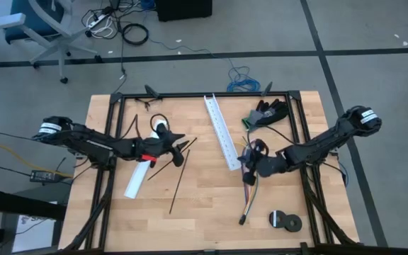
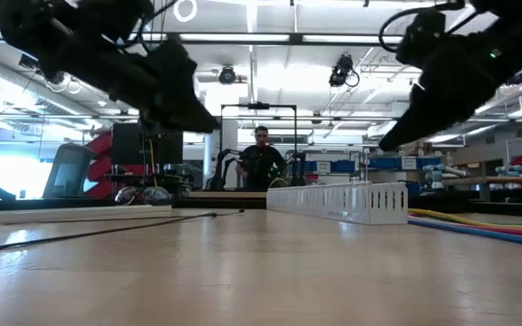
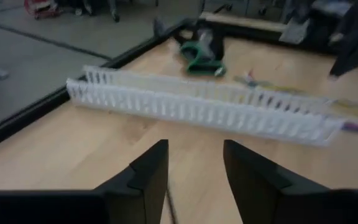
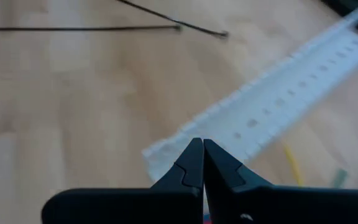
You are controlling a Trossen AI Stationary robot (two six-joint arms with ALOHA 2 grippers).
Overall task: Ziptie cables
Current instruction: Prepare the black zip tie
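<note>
The cables point(image 1: 249, 193), thin yellow, blue and pink wires, lie flat on the table right of centre, with their dark end point(image 1: 243, 219) toward the near edge; the low view shows them at the right point(image 2: 483, 222). Thin black zipties point(image 1: 178, 180) lie loose on the wood left of centre point(image 2: 107, 231) point(image 4: 104, 28). My left gripper point(image 1: 184, 149) point(image 3: 194, 168) hangs open well above the table over the zipties' far ends, pointing at the white channel. My right gripper point(image 1: 246, 164) point(image 4: 202, 152) is shut with nothing seen between its fingers, above the cables' far end.
A white slotted channel point(image 1: 222, 133) point(image 3: 197, 106) lies slantwise between the two grippers. A white piece point(image 1: 137, 178) lies under the left arm. A black tape roll point(image 1: 285, 221) sits near right, a green-and-black glove point(image 1: 264, 113) far right. A person point(image 2: 261, 154) stands beyond the table.
</note>
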